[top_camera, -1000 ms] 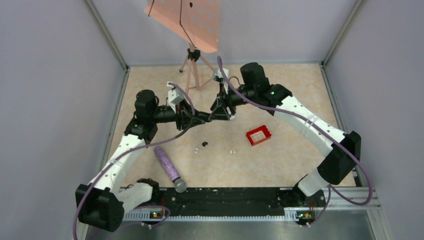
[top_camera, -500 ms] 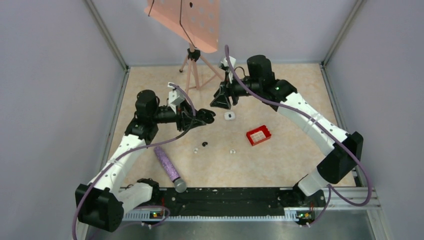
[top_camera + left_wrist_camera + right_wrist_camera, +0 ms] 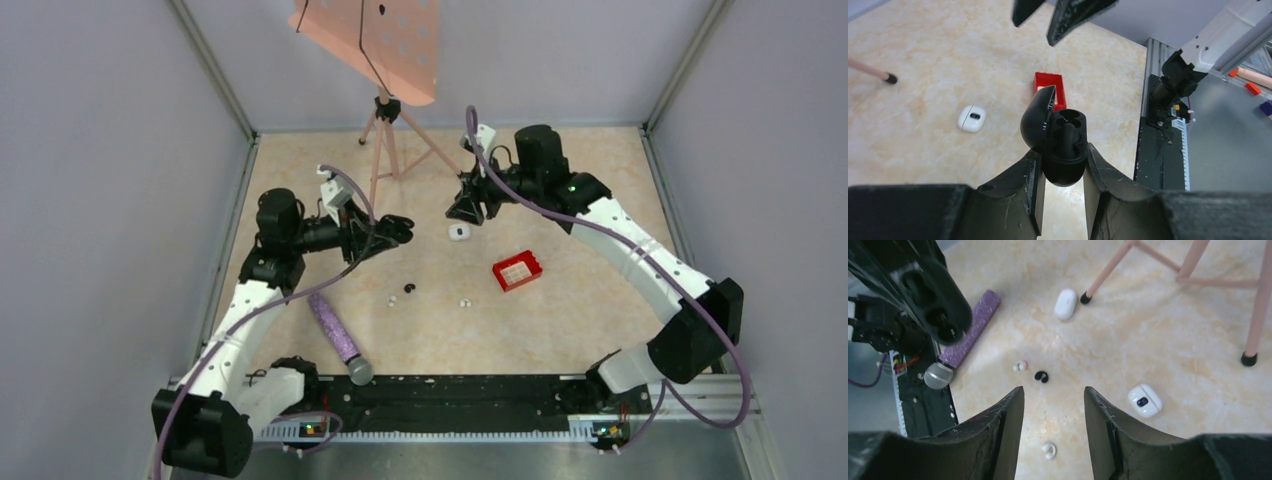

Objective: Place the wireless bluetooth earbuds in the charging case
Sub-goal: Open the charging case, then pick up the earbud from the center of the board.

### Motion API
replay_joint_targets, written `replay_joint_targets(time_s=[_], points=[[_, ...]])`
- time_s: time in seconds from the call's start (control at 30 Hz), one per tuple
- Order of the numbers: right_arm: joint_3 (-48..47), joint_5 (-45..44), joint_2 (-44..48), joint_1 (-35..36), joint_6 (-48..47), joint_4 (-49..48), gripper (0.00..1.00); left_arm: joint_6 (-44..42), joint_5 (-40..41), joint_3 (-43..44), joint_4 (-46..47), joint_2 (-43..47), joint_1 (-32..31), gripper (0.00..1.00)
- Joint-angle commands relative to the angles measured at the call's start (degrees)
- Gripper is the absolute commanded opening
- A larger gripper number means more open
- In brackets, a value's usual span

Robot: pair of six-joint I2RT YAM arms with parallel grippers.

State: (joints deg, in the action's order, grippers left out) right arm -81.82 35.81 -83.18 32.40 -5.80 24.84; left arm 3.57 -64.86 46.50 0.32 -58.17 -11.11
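The white charging case [image 3: 459,232] with a dark spot lies shut on the table; it also shows in the right wrist view [image 3: 1145,400] and the left wrist view [image 3: 971,118]. Two white earbuds [image 3: 390,299] [image 3: 465,301] and a black one [image 3: 408,288] lie loose nearer the front. In the right wrist view they are the white pair [image 3: 1049,450] [image 3: 1020,366] and the black one [image 3: 1041,376]. My left gripper [image 3: 390,230] [image 3: 1063,150] is shut on an open black earbud case [image 3: 1064,130], held above the table. My right gripper [image 3: 466,212] [image 3: 1053,390] is open and empty, just behind the white case.
A red square basket [image 3: 517,270] sits right of the earbuds. A purple-handled microphone [image 3: 338,335] lies at the front left. A pink tripod stand [image 3: 385,130] stands at the back. A second white pebble-shaped thing [image 3: 1066,304] lies by a tripod foot.
The two grippers were close together a second ago and have drawn apart: the left moved only a little with the black case, the right back and to the right. The white case now shows on the table.
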Motion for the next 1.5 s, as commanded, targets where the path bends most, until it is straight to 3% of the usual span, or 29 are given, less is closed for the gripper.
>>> replay_joint_targets(time_s=[0.0,0.13,0.43,0.83,1.47], points=[[6.15,-0.43,-1.14,0.09,-3.61,-1.5,0.45,9.07,1.87,-4.12,7.14,4.7,4.62,0.0],[7.27,-1.28,-5.31,2.18,-3.18,-2.99,0.37,11.65,6.21,-6.66,7.0,8.75,7.8,0.0],[0.96,2.27,-19.83,8.15,-16.45,0.84,0.29,16.63,12.62,-7.92,5.19,12.29,14.13,0.0],[-6.07,1.2,-34.94,11.24,-24.99,2.84,0.35,21.29,15.61,-5.9,0.56,13.5,20.44,0.0],[-10.57,4.26,-41.07,14.82,-26.36,3.83,0.42,25.71,19.05,-6.67,-1.78,13.76,25.21,0.0]])
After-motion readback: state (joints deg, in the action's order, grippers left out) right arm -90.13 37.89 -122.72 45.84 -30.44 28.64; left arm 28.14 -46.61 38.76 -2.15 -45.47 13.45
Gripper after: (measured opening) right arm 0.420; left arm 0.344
